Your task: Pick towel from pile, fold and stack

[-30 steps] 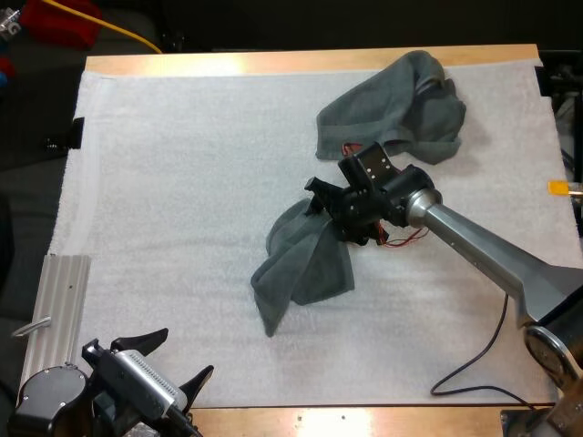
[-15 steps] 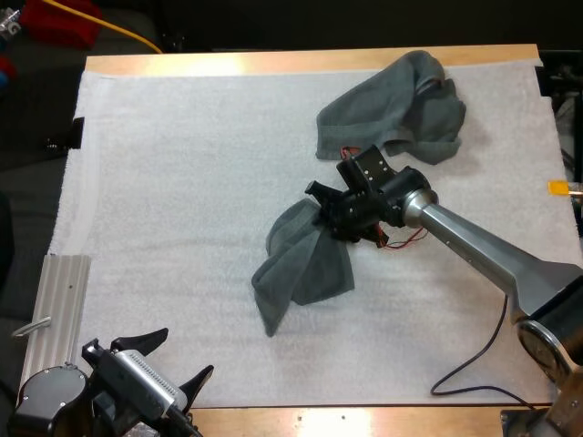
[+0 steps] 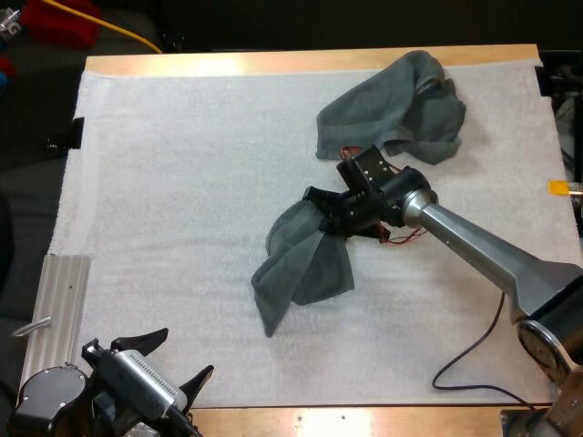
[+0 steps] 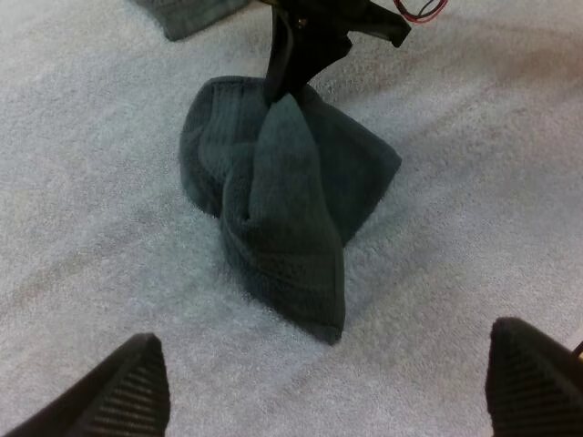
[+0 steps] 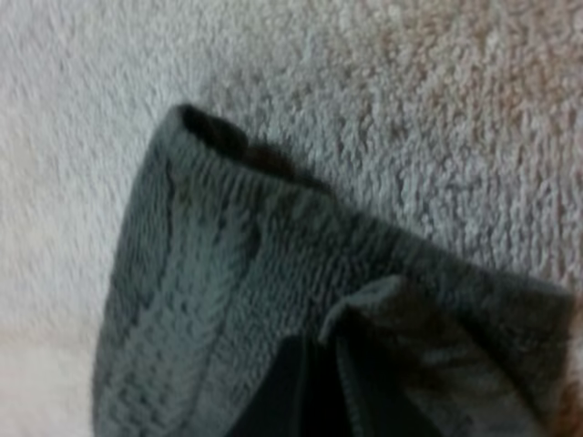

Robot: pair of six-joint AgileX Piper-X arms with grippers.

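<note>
a white mat [image 3: 182,182] covers the wooden tabletop [image 3: 273,64], which shows bare as a strip along the far edge. a ribbed metal rail [image 3: 59,309] lies just beside the mat's near-left edge. the right hand [image 3: 319,205] is closed on the upper fold of a crumpled towel [image 3: 301,269] near mid-mat, and the rest of the cloth trails toward the near side. a second towel [image 3: 392,109] lies loose at the far right, apart from the first. the left wrist view gives the crumpled towel [image 4: 282,209] drawn into a peak at the right hand [image 4: 296,68]. the right wrist view gives its ribbed weave pressed against a dark finger. the left hand [image 3: 178,360] sits at the near-left edge, fingers [image 4: 118,391] spread wide, holding nothing. bare mat lies open to the crumpled towel's left.
</note>
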